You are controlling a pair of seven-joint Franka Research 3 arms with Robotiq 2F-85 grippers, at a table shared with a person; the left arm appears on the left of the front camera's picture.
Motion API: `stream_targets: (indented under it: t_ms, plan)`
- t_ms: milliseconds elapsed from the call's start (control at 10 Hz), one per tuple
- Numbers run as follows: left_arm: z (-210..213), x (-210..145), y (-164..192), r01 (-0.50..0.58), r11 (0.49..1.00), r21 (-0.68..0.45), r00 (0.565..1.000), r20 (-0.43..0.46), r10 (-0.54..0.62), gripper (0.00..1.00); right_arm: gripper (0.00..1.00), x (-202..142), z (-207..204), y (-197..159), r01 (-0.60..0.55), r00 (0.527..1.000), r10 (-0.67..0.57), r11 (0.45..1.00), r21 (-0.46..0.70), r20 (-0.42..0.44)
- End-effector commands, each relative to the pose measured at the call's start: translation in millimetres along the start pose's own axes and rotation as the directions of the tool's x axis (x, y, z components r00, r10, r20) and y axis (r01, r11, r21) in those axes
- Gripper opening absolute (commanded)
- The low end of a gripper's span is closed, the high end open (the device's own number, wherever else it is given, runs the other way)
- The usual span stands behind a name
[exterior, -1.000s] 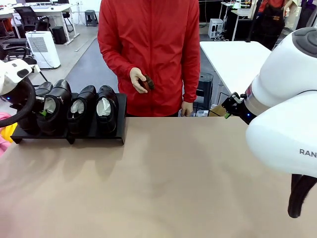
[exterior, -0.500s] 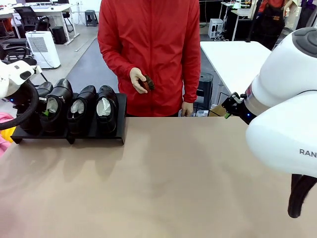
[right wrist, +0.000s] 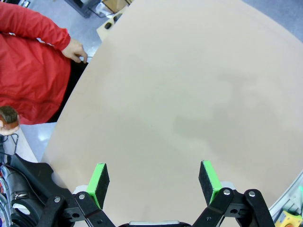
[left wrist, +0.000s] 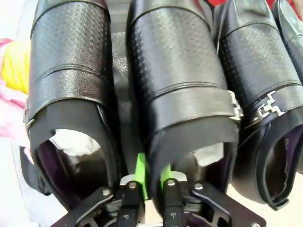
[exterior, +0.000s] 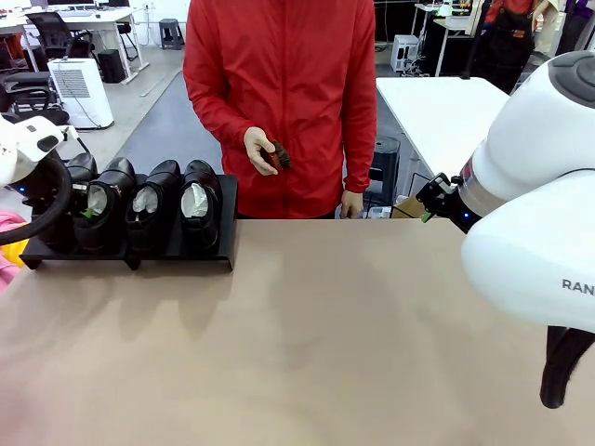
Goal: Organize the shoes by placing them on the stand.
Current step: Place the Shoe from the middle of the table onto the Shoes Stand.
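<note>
L gripper (left wrist: 150, 177): green pads pinch the heel collar of a glossy black leather dress shoe (left wrist: 182, 90), 2nd from outer end of the low matte black stand (exterior: 200, 253); toe runs straight ahead of jaws. Grip looks narrow, possibly easing; cannot tell for sure. R gripper (right wrist: 154, 182): jaws wide apart, nothing between, well away from the row, so L arm is nearer.

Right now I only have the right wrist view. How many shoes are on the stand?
Observer: All four shoes sit abreast on the stand.
Operator: Where's the left gripper?
Observer: The left gripper straddles the heel rim of the second shoe from the robot's left. Its jaws are narrow and I can't tell if they pinch it.
Operator: Are the shoes empty?
Observer: No, the openings show crumpled white paper.
</note>
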State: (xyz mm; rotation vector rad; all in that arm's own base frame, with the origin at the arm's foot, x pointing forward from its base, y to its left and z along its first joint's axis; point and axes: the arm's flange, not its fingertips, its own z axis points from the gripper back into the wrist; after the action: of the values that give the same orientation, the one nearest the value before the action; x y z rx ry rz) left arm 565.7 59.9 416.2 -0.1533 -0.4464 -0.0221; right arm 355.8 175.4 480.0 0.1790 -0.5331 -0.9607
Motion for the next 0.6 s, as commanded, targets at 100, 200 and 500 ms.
stream_targets:
  t_ms: [100,200,500]
  plan:
    - [-0.9,1.9,5.6,-0.002,1.0,-0.004,1.0,0.025,0.002,0.47,1.0,3.4,0.5,2.5,-0.024,1.0,0.024,1.0,0.003,0.002]
    - [0.0,2.2,5.7,0.003,1.0,-0.002,1.0,0.03,-0.003,0.47,1.0,3.4,0.5,2.5,-0.024,1.0,0.024,1.0,0.003,0.002]
    - [18.5,0.6,-3.6,0.026,0.999,0.032,0.998,0.061,-0.027,0.47,1.0,3.4,0.5,2.5,-0.024,1.0,0.024,1.0,0.003,0.002]
